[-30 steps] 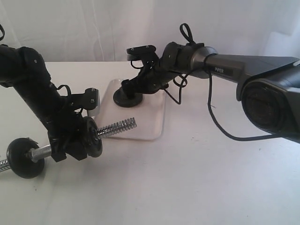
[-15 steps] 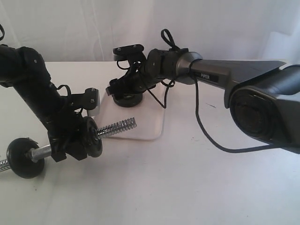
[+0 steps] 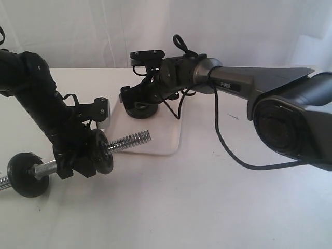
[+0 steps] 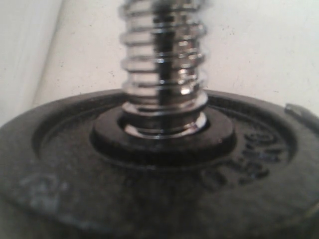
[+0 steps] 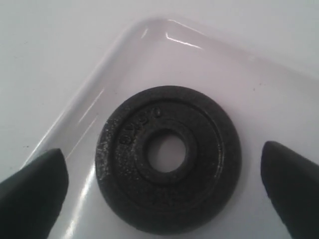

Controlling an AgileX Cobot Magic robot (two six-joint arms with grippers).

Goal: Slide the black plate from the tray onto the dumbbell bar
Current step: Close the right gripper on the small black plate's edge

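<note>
**Pre-grasp on the tray plate: right jaws wide, nothing held**

White tabletop point(image 3: 207, 207), white drape behind.

- Step: you're at the pick. The right gripper point(image 5: 162, 191) hangs over the black plate point(image 3: 141, 111) with its jaws spread about as wide as they go. One finger sits either side of the disc, neither touching it.
- Plate: it lies flat in the far-left corner of the tray point(image 3: 166, 140), lettered face up, so its bore axis is vertical.
- Left gripper point(image 3: 72, 165): from the exterior view it looks clamped on the dumbbell bar point(image 3: 129, 141), between two other discs point(image 3: 101, 151) already on the bar. The wrist view shows no fingers, so that's my read only.
- Bar axis: it runs left to right. The free threaded end points right, at the tray's near-left edge, and is tipped up a little.
- Next, I'd say: drop, close across the rim and lift. Then turn the plate on edge so the bore lines up with the bar, and thread it over that free end.
- Risk: the disc is thin and the tray glossy, so it may skate as you close.
</note>
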